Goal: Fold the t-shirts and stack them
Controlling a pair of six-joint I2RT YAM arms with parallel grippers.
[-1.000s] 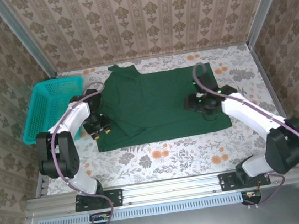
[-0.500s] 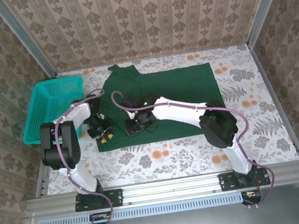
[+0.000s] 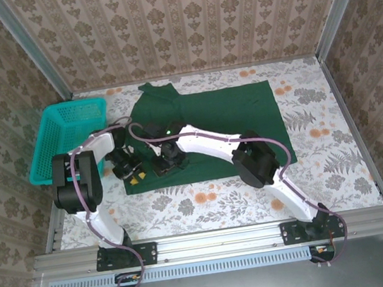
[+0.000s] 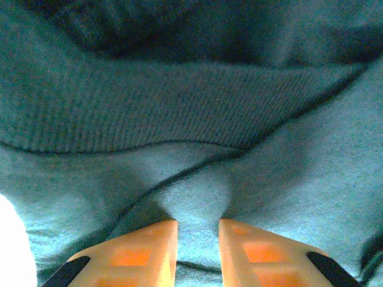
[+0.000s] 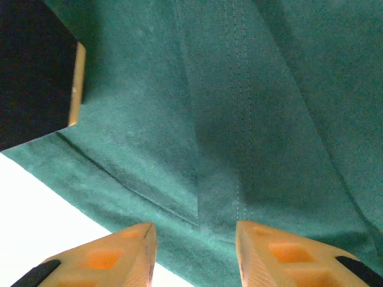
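Seen from above, the right arm (image 3: 209, 141) lies across the dark green t-shirt (image 3: 237, 112) and hides part of it. The right gripper (image 3: 163, 167) and left gripper (image 3: 136, 175) sit near each other at the shirt's near-left corner, beside the teal basket (image 3: 69, 136), with open floral table (image 3: 323, 168) to the right. The left wrist camera shows orange fingers (image 4: 140, 254), cut off at the bottom edge, parted over the cloth. The right wrist camera shows fingers (image 5: 119, 257) spread apart over the hemmed edge, a dark blurred block (image 5: 33, 78) at upper left.
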